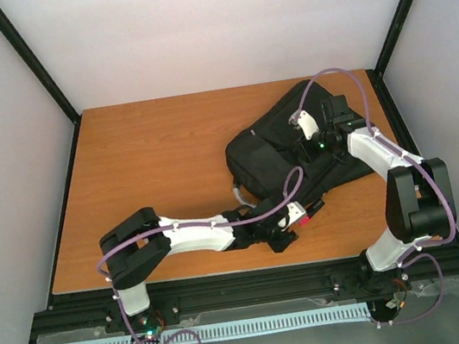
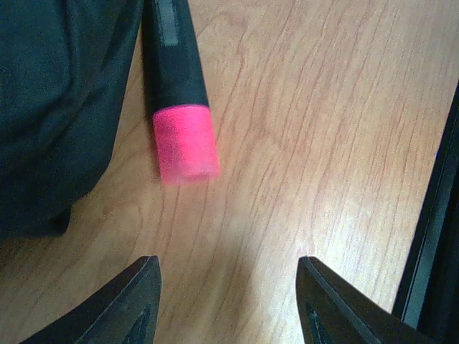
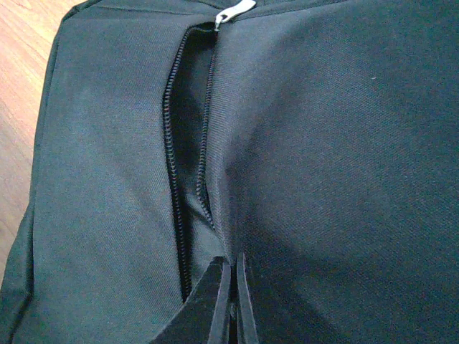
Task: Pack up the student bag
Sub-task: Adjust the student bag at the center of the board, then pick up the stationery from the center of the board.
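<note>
The left gripper (image 2: 228, 271) is seen partly open, its two dark fingers (image 2: 136, 301) set apart with only bare wood between them; nothing is held. It is poised low over the table (image 2: 323, 143). A marker (image 2: 179, 107) with a black barrel and a pink end is found lying flat just ahead of it, nearer the left-hand finger in the wrist view and not between the jaws. The marker's barrel is laid just beside the edge of the student bag (image 2: 50, 107); whether the two touch cannot be told. A black frame rail (image 2: 430, 236) is seen at the right border of that view.

The right gripper (image 3: 233, 279) is closed, its fingers pressed together with only a thin slit between them. The tips are set against the black fabric of the bag, at the near end of a zipper opening (image 3: 188, 143) that is parted into a long narrow gap; whether a fold of fabric is pinched cannot be told. A silver zip pull (image 3: 233, 12) is seen at the far end of the opening.

From above, the bag is seen lying flat on the far right part of the table, a pale loop (image 1: 238, 195) at its near-left end. The right arm is bent over it from the right, and the left arm is stretched low along the near edge toward the bag's near corner.
</note>
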Controlling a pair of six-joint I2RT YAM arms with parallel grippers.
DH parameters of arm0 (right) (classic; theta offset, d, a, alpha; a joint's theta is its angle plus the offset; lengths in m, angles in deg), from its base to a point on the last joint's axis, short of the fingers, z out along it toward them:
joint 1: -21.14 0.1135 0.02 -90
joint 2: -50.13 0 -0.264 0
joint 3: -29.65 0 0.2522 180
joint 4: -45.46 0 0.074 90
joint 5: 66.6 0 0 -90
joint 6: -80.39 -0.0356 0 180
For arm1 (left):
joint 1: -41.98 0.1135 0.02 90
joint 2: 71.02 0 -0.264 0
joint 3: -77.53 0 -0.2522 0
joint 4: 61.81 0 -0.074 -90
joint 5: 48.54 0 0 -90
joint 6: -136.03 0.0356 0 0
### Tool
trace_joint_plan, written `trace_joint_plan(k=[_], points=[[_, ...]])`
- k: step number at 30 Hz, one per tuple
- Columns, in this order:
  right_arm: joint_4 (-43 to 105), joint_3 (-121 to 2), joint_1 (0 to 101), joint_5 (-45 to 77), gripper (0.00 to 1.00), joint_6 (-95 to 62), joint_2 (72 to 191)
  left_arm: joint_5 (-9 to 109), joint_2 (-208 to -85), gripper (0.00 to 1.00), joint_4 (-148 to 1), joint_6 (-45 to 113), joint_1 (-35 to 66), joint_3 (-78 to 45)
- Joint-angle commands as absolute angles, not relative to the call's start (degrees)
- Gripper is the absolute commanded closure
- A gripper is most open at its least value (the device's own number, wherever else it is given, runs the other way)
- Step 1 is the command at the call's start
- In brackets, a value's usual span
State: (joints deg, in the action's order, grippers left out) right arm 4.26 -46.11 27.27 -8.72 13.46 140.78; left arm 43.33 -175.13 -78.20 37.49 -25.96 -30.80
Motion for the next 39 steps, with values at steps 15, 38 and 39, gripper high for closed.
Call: trace_joint_plan(k=[15, 38, 39], points=[[2.37, -46.91, 27.12, -10.12, 0.97, 13.19, 141.78, 34.22, -189.92, 0.42, -82.82, 37.27, -26.49, -13.34], [1.81, -47.37, 27.12, -10.71, 0.97, 13.68, 142.53, 33.59, -189.30, 0.64, -86.09, 37.19, -26.53, -14.55], [1.82, -47.39, 27.12, -10.64, 0.97, 13.68, 142.44, 33.44, -188.79, 0.65, -86.43, 37.23, -26.50, -14.73]])
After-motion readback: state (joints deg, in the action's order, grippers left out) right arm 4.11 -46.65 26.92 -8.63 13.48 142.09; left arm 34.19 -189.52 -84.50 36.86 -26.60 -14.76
